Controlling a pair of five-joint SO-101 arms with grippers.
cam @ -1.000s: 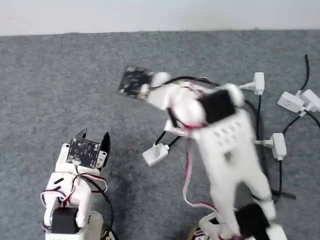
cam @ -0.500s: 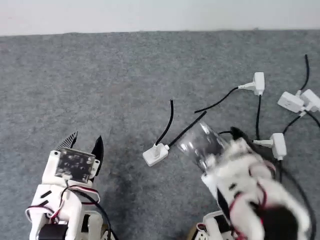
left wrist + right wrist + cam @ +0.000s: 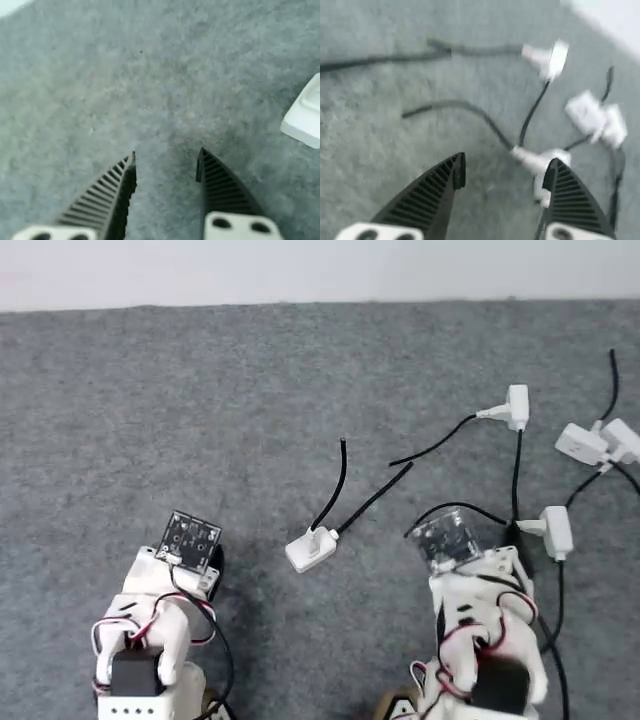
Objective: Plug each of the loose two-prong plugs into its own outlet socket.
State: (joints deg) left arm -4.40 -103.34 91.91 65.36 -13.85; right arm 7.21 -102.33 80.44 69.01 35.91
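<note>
On grey carpet (image 3: 150, 390), the left gripper (image 3: 165, 160) and right gripper (image 3: 507, 167) both hold their jaws apart, empty. A white two-prong plug on black cord (image 3: 540, 162) lies just beside the right one. A white plastic block on black cord (image 3: 312, 548) lies between the arms.

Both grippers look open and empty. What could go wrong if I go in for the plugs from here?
1. The right gripper hangs open beside one plug; closing now may pinch its edge or cord rather than the body.
2. The black cords run close together there, so lifting that plug could drag its neighbours.
3. The white connector lies off to the side of the left gripper; a straight approach would likely miss it.
</note>
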